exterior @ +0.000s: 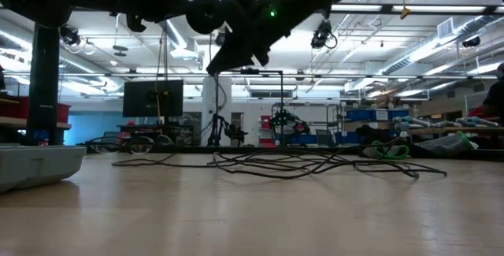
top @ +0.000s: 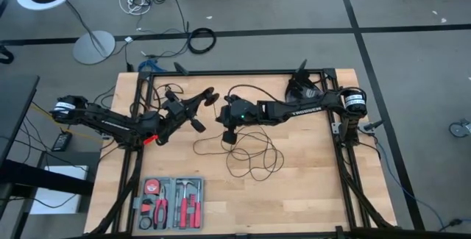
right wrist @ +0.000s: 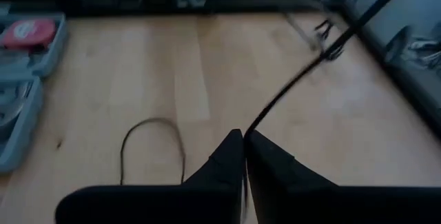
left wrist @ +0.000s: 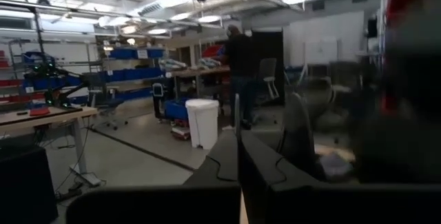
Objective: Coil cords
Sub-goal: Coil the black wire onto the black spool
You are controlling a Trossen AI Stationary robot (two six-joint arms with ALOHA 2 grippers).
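Bare wooden table point(exterior: 252, 209) fills the foreground of the low view, with a grey tool tray point(exterior: 35, 165) seen at its near left edge. Farther back, the thin black cord point(exterior: 291, 164) is spread in loose flat loops on the wood. From above, those loops point(top: 254, 158) are found on the middle of the table, just in front of the right gripper point(top: 228, 132), and a wide stretch of clear wood is left toward the right and front edges.

Both arms are raised above the table's centre. In the right wrist view the fingers point(right wrist: 265, 158) are pressed almost together, and a taut strand of the cord point(right wrist: 303, 79) is pinched between them, running away over the wood toward the dark frame point(right wrist: 227, 0); a separate loop point(right wrist: 151, 145) lies flat beside it. The left gripper point(top: 200, 125) is held near the right one, its fingers point(left wrist: 258, 162) closed and aimed level into the room; whether anything is held there cannot be told.

The tool tray point(top: 171, 202), holding red-handled tools, sits at the front left corner, well apart from the cord. Black frame rails point(top: 243, 73) border the table's back and sides. A person point(left wrist: 240, 65) stands well back in the room near a white bin point(left wrist: 202, 122).
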